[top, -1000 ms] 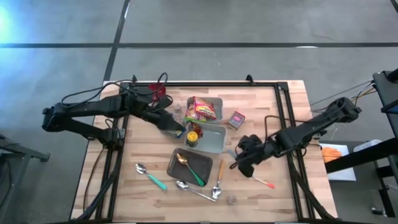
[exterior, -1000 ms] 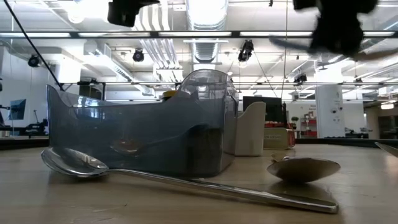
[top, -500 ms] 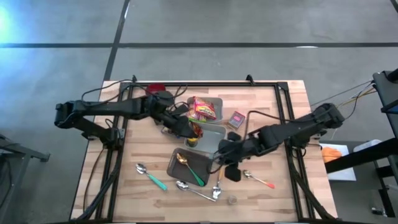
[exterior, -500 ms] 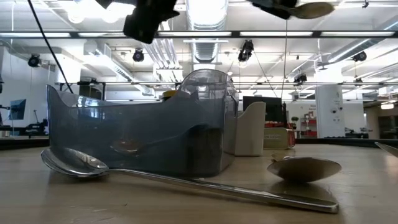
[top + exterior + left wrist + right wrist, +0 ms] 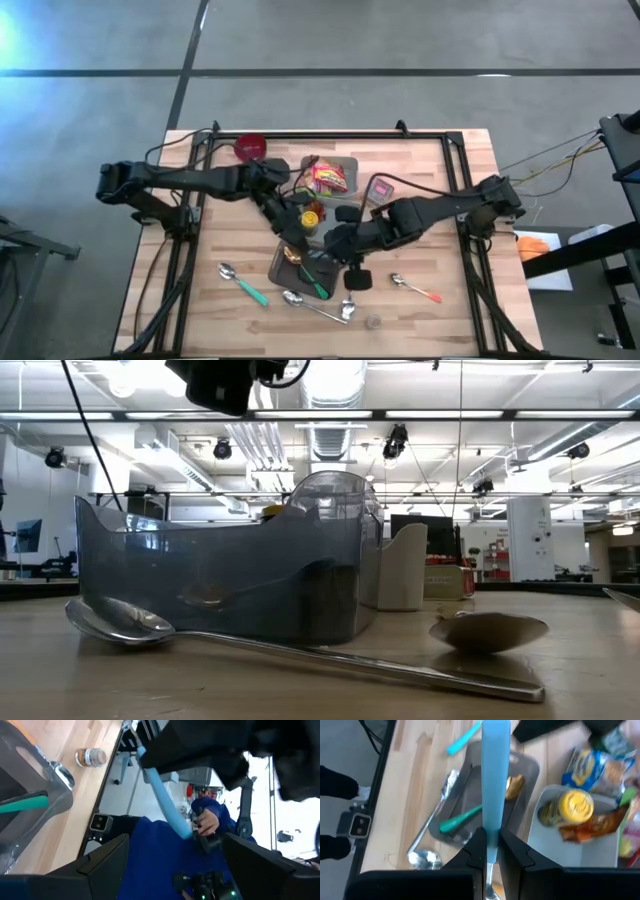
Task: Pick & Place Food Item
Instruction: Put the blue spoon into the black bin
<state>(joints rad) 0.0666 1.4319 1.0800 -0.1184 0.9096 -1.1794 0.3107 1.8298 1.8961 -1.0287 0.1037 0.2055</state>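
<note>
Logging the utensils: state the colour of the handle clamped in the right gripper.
Light blue handle, shown best in the right wrist view, clamped by the right gripper.

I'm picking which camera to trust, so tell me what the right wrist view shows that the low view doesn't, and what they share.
Only the right wrist view shows the right gripper, its fingers shut on a light blue handle, above the dark tray, plus a yellow-lidded jar and snack packets in a grey bin.

Only the low view shows the room's ceiling lights and a grey container's side wall seen level.

Both show a metal spoon lying on the wooden table.
</note>
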